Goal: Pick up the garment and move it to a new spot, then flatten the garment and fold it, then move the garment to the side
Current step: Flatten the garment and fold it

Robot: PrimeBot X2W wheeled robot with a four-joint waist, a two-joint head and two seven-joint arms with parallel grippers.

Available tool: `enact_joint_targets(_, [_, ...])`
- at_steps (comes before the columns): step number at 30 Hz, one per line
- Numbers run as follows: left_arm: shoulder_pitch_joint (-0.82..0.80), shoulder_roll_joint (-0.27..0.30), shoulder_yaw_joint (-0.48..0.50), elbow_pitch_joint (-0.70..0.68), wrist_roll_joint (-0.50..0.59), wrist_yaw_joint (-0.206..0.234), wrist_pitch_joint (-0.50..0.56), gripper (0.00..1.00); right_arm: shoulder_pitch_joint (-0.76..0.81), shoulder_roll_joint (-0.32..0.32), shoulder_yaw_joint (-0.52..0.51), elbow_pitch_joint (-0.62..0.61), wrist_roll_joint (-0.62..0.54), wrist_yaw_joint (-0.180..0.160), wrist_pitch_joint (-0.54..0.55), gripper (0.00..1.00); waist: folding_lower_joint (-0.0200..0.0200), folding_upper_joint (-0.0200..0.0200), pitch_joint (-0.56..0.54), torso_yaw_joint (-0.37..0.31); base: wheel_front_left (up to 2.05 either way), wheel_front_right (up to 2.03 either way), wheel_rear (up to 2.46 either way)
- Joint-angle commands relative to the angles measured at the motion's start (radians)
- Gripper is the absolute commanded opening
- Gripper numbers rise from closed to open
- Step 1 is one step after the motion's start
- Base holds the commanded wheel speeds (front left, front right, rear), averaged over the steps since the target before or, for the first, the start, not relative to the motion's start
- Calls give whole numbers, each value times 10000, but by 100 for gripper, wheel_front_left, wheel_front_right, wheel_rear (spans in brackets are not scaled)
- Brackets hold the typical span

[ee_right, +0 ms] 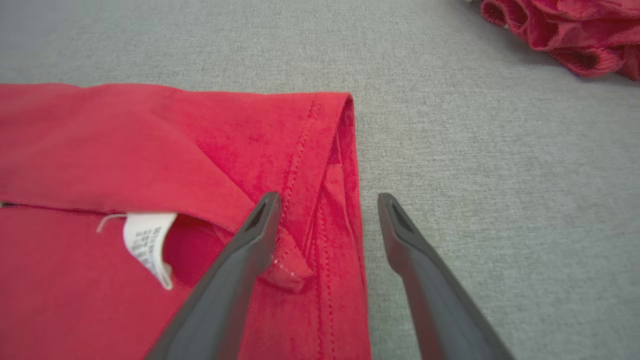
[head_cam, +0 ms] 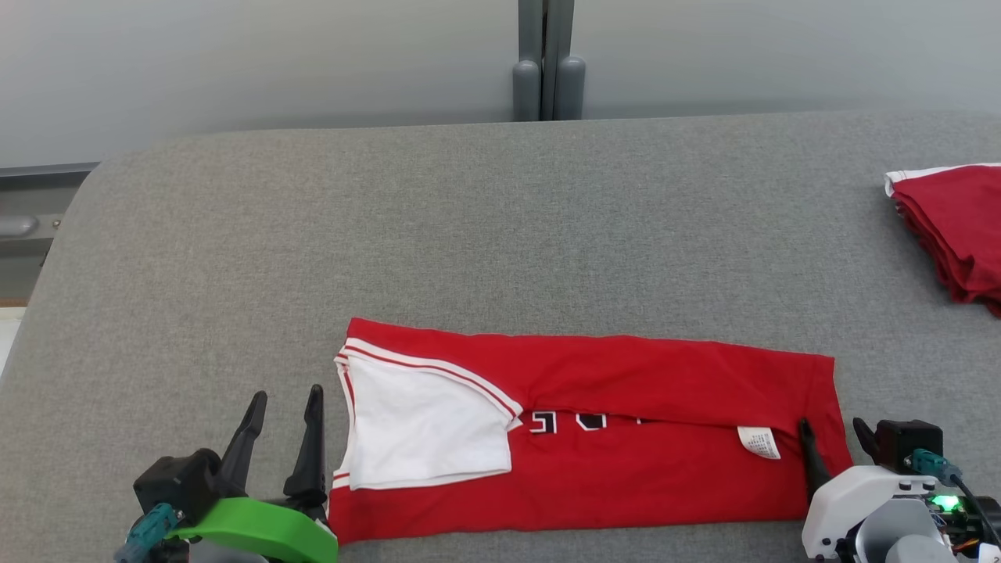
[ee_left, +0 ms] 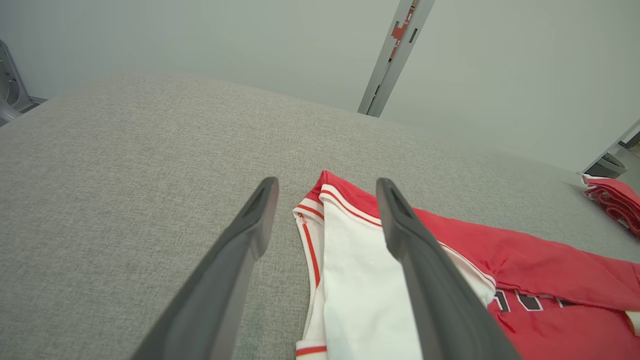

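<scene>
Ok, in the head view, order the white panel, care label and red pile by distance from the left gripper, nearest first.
From the left gripper:
1. white panel, right beside it.
2. care label, near the right end of the garment.
3. red pile, far right and farther back.

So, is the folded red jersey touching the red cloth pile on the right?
Apart. The head view shows bare grey surface between jersey and pile.

- The garment [head_cam: 610, 438] lies on the table [head_cam: 469, 234], close before me.
- My left gripper [head_cam: 286, 392] sits just beside its left end.
- My right gripper [head_cam: 832, 426] straddles its right edge.
- A pile of clothes [head_cam: 958, 227] lies well apart, far right.
- A post [head_cam: 547, 70] stands behind the table.
</scene>
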Motion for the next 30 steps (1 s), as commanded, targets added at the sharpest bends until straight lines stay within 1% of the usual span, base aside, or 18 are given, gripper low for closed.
enact_joint_targets(1, [182,-71,99,65,161,-82,-28,100,-105,-23,-70,181,-83,-11,-81,100,0,0,11,25,0,0,0])
enact_joint_targets(4, [208,-181,263,140,300,-177,-28,100,-228,-20,-81,603,-126,-11,-109,100,0,0,24,18,0,0,0])
enact_joint_targets(7, [211,-300,401,217,470,-249,-28,100,-345,-8,165,988,-1,-11,-110,99,0,0,37,-25,0,0,0])
enact_joint_targets(8, [207,-345,430,249,550,-282,-28,100,-403,-7,297,1141,45,-11,-101,66,0,0,41,-50,0,0,0])
enact_joint_targets(9, [198,-379,443,275,613,-296,-28,100,-448,-2,416,1262,99,-10,-100,45,0,0,46,-72,0,0,0])
enact_joint_targets(10, [185,-418,461,305,687,-338,-27,100,-519,6,540,1416,164,-7,-101,34,0,0,51,-99,0,0,0])
enact_joint_targets(12, [163,-486,467,339,770,-378,-28,100,-634,13,684,1628,215,-7,-120,16,0,0,55,-142,0,0,0])
enact_joint_targets(13, [148,-516,470,358,815,-405,-28,100,-722,13,741,1750,251,-7,-148,4,0,0,58,-167,0,0,0])
enact_joint_targets(14, [133,-552,487,377,862,-437,-28,100,-831,15,791,1853,273,-7,-155,0,0,0,62,-197,0,0,0])
enact_joint_targets(17, [112,-674,507,428,955,-504,-29,100,-1119,-9,794,1995,238,-7,-227,0,0,0,60,-312,0,0,0])
enact_joint_targets(20, [155,-778,498,481,1056,-604,-29,100,-1403,-91,524,1958,77,-16,-301,0,0,0,20,-466,0,0,0])
enact_joint_targets(25, [244,-971,454,574,1200,-704,-29,100,-1522,-571,-133,1670,-20,-16,-226,0,0,0,-119,-671,0,0,0])
enact_joint_targets(28, [302,-1036,451,625,1288,-743,-29,100,-1335,-896,-588,1356,-28,-16,-72,0,0,0,-218,-762,0,0,0])
enact_joint_targets(30, [337,-1070,458,655,1321,-788,-29,100,-1198,-1003,-821,1128,54,-16,66,0,0,0,-273,-805,0,0,0])
